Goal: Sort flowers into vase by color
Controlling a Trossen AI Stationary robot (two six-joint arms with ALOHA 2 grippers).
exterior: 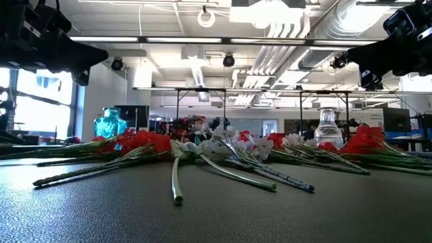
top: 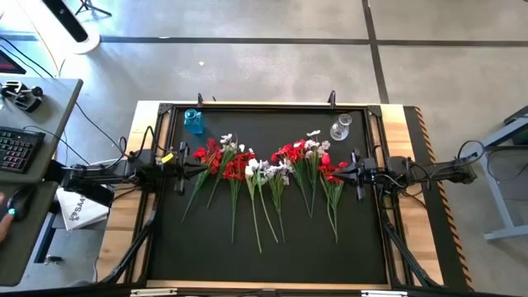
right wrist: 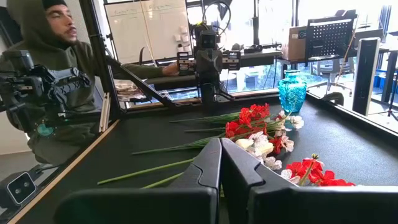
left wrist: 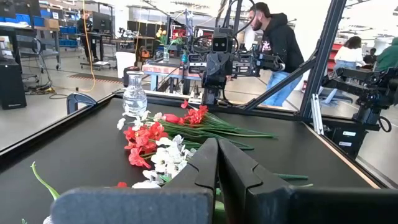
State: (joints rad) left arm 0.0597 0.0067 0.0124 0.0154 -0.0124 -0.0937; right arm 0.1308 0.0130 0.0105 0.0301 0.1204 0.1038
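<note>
Here the red and white flowers (top: 264, 169) lie in a row across the middle of the black table (top: 272, 247), between the left pincer (top: 183, 159) and right pincer (top: 353, 172), both fully closed and empty. Beyond them stand a blue vase (top: 193, 121) and a clear vase (top: 341, 127).

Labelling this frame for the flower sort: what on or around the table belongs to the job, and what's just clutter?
Job:
- red and white artificial flowers with long green stems, lying across the black mat
- blue glass vase, back left
- clear glass vase, back right
- left tool and right tool, both shut, empty

Lying about:
- black keyboard on the side desk
- white paper beside the table
</note>
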